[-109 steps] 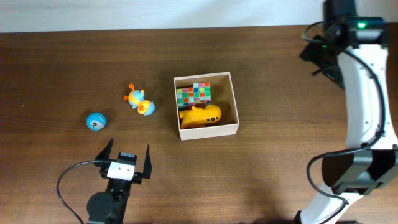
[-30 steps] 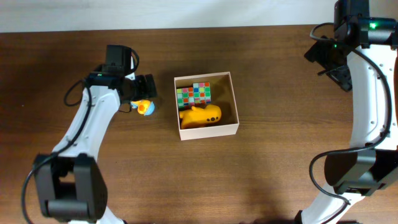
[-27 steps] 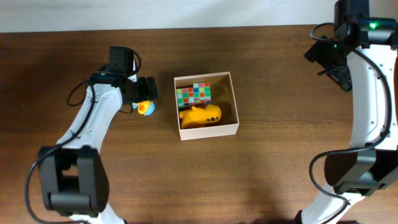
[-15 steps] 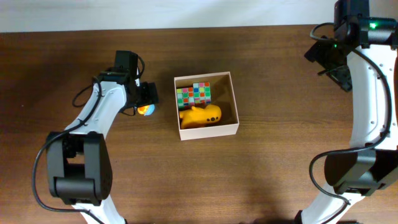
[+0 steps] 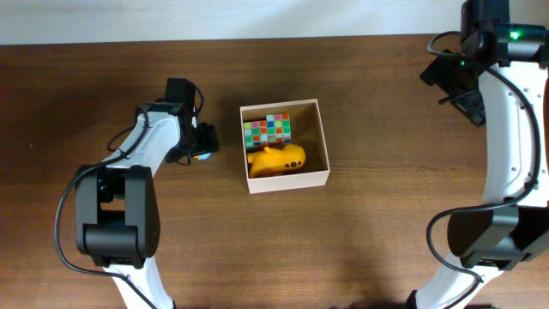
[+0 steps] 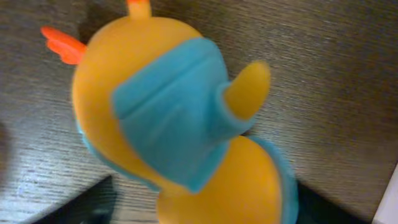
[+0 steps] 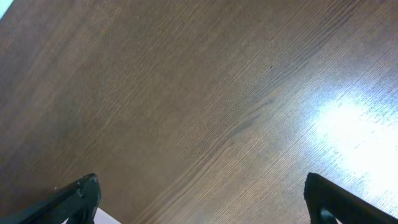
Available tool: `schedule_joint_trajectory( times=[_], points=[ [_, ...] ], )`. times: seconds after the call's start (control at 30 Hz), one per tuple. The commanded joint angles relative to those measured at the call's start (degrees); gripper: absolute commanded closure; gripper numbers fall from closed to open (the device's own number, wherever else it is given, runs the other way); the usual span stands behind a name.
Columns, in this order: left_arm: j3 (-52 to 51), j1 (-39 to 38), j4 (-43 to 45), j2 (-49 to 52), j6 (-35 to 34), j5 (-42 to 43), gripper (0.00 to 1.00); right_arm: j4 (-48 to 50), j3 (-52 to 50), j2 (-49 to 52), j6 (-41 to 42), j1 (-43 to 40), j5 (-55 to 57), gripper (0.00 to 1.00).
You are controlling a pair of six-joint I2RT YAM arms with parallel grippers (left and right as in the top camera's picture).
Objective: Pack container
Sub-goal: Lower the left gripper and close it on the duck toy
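Observation:
The container (image 5: 323,137), a square white-walled box, sits mid-table and holds a multicoloured cube (image 5: 268,129) and a yellow toy (image 5: 276,159). Left of it lies an orange and blue duck toy (image 6: 180,130); from overhead only a sliver of the duck (image 5: 204,155) shows under my left gripper (image 5: 196,142). In the left wrist view the duck fills the space between the jaws of the left gripper (image 6: 199,208). Bare wood still shows between the left finger (image 6: 81,205) and the duck. My right gripper (image 7: 202,202) hangs open over bare wood at the far right, nothing between its fingers.
The right arm (image 5: 502,129) stands along the table's right side, well away from the box. Dark wood tabletop (image 5: 360,240) stretches in front of the box. A pale wall runs behind the table's far edge (image 5: 257,36).
My left gripper has moved right and down over the duck toy, which is now almost hidden from above, and its jaws have narrowed around it. The right arm has not moved.

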Motion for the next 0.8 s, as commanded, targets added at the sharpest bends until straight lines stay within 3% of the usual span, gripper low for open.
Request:
schedule_joint_trajectory(
  times=[0.0,0.13,0.43,0.77],
  points=[
    [0.8,0.2,0.1,0.7,0.1,-0.6,0.49,0.0,0.5,-0.5,0.2,-0.3,0.1,0.01],
    [0.8,0.2,0.3,0.7,0.1,-0.6,0.67,0.0,0.5,-0.5,0.2,-0.3,0.1,0.01],
    [0.8,0.2,0.7,0.7,0.1,-0.5,0.92,0.0,0.5,-0.5,0.2,-0.3,0.1,0.01],
    [9.7,0.2,-9.5,0.4,0.1,-0.5,0.93,0.0,0.5,-0.5,0.2,-0.3,0.1,0.01]
  ],
)
